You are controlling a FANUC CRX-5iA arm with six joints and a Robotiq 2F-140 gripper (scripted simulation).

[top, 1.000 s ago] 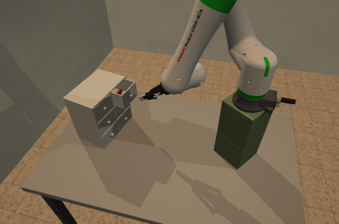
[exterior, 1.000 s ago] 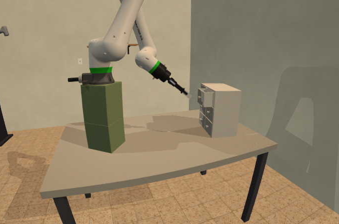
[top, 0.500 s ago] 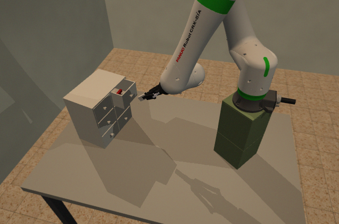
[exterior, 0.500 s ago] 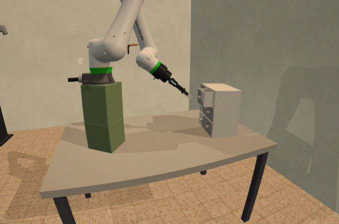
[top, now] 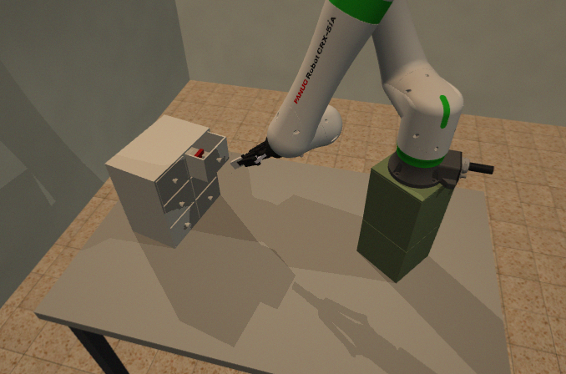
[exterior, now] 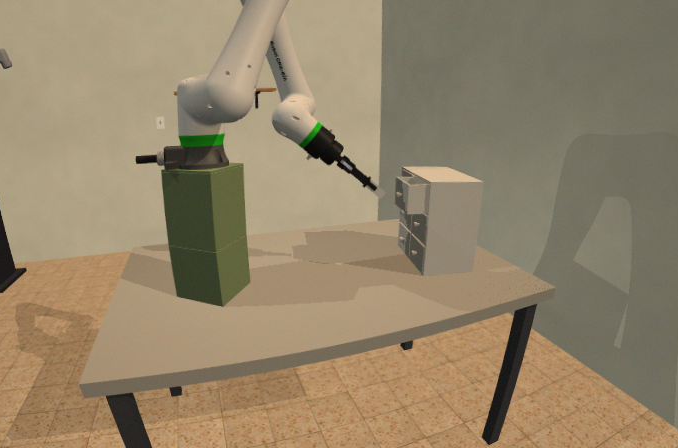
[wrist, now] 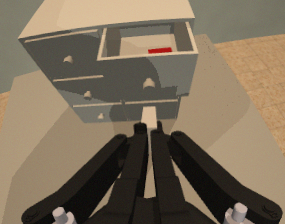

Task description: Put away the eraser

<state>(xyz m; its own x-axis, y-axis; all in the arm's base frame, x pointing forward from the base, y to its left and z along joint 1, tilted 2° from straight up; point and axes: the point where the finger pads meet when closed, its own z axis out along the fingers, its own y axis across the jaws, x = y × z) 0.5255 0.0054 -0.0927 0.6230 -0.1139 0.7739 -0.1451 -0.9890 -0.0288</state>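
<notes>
The small beige chest [top: 151,149] [exterior: 450,221] [wrist: 106,3] stands at the table's far left. Its top drawer [top: 216,147] [exterior: 416,198] [wrist: 149,72] on the side nearer the arm is pulled partway out; the other drawers sit flush. A small red eraser [top: 199,152] [wrist: 159,50] lies inside the open drawer. My gripper [top: 236,164] [exterior: 379,192] [wrist: 149,116] is shut with nothing between the fingers. It hovers in the air just in front of the open drawer, pointing at it, about level with the drawer's front. I see no other eraser on the table.
The arm's green pedestal [top: 402,220] [exterior: 205,232] stands on the table [top: 160,308] [exterior: 297,338], to the right in the top view. A grey wall [exterior: 535,105] rises close behind the chest.
</notes>
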